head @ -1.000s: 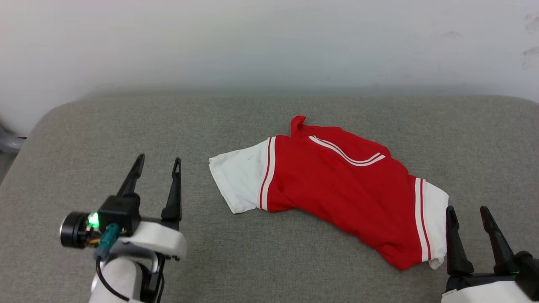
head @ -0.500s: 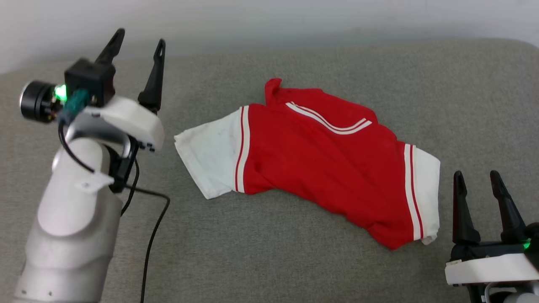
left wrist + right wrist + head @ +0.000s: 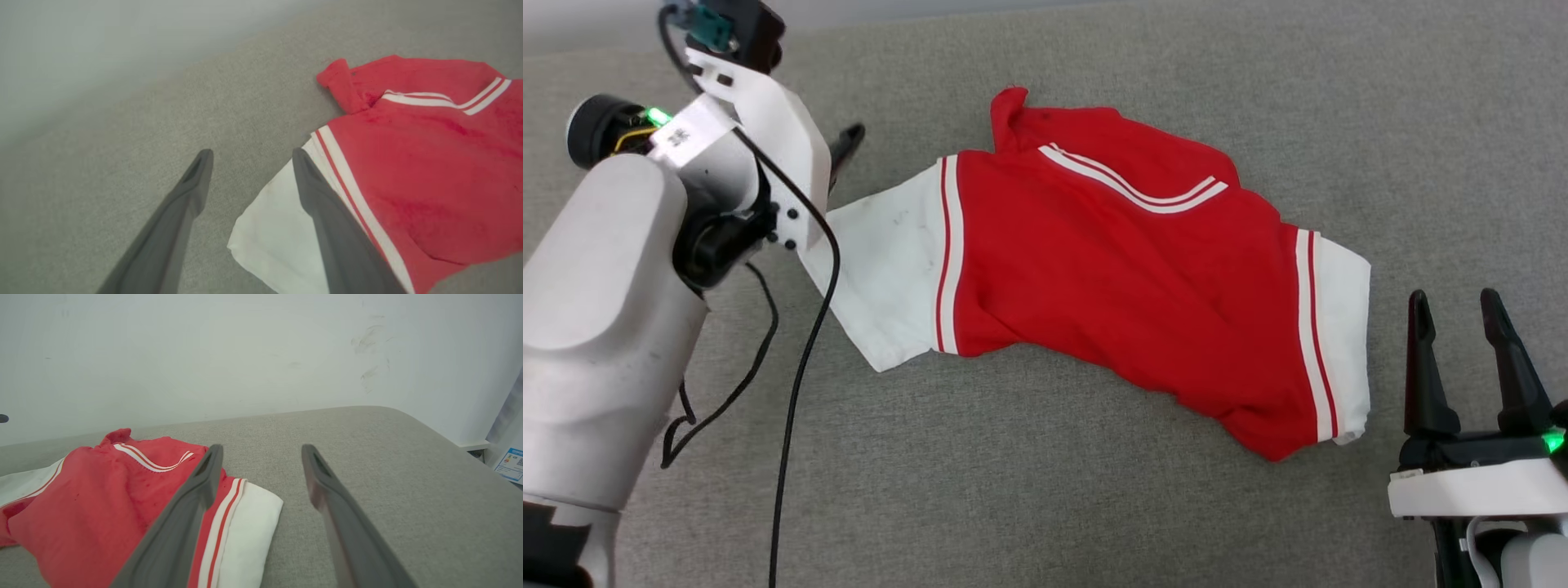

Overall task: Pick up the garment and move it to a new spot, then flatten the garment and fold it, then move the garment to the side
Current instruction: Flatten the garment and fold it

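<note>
Red jersey T-shirt [image 3: 1111, 269] with white sleeves is lying rumpled on the grey fabric-covered table [image 3: 1094, 490]. Left gripper [image 3: 843, 151], largely hidden behind its white wrist, is showing one dark finger just beside the sleeve on the left. Right gripper [image 3: 1455, 304] is standing with fingers parted, empty, near the other sleeve.

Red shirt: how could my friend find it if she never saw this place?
Look at the wide grey fabric-covered surface below the pale wall. Near its middle lies the crumpled red jersey T-shirt. Nothing else there is red, and it has white short sleeves with red-and-white stripes at sleeves and neck.
</note>
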Motion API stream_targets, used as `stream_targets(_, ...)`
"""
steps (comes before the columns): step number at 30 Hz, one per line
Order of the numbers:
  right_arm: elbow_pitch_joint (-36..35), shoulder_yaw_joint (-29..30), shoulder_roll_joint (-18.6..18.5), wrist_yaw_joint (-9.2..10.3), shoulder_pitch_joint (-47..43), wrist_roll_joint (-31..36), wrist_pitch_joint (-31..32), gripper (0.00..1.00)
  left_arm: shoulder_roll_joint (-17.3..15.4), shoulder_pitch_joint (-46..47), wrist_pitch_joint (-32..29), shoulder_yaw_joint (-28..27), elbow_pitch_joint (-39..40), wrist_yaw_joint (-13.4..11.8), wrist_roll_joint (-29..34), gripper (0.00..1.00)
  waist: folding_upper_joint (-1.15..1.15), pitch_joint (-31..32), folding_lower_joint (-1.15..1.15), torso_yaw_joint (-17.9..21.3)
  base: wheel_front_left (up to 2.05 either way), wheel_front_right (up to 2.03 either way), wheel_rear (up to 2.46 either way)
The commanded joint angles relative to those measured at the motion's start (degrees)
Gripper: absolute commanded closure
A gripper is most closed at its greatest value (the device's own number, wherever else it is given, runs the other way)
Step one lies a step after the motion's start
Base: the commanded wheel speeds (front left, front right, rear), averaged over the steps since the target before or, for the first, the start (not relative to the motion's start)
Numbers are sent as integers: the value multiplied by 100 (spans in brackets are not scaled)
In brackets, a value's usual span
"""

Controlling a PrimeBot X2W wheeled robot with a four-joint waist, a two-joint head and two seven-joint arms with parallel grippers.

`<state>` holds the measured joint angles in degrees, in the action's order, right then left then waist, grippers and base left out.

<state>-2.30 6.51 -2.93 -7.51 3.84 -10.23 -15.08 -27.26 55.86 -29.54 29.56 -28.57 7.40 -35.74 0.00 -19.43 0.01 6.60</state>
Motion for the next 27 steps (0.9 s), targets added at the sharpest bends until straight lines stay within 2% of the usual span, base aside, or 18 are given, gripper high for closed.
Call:
stream_targets(1,-25,-13,9,4,120,-24,-14,0,-161,193,-388,183,-49,3,-119,0,0,-108,-1,59,0,0,0)
stream_targets(4,-24,-21,10,4,180,-37,-14,0,-305,262,-999,542,-161,3,-340,0,0,-213,-1,118,0,0,0)
stream_targets(10,2,-64,10,4,268,-87,-14,0,-560,262,-1803,1046,-365,3,-688,0,0,-380,-1,252,0,0,0)
stream_targets(19,17,-52,10,4,328,-136,-14,0,-778,-94,-2251,1778,-343,10,-1044,0,0,-474,-1,339,0,0,0)
stream_targets(20,21,-38,10,4,325,-139,-14,0,-771,-117,-2223,1835,-307,11,-1103,41,0,-469,-1,329,0,0,0)
stream_targets(21,26,-32,11,4,318,-131,-14,0,-759,-118,-2172,1887,-260,11,-1142,98,0,-457,-1,313,0,0,0)
stream_targets(27,76,-25,10,4,247,-71,-14,0,-819,153,-1480,1899,-14,4,-1278,100,0,-215,-1,157,0,0,0)
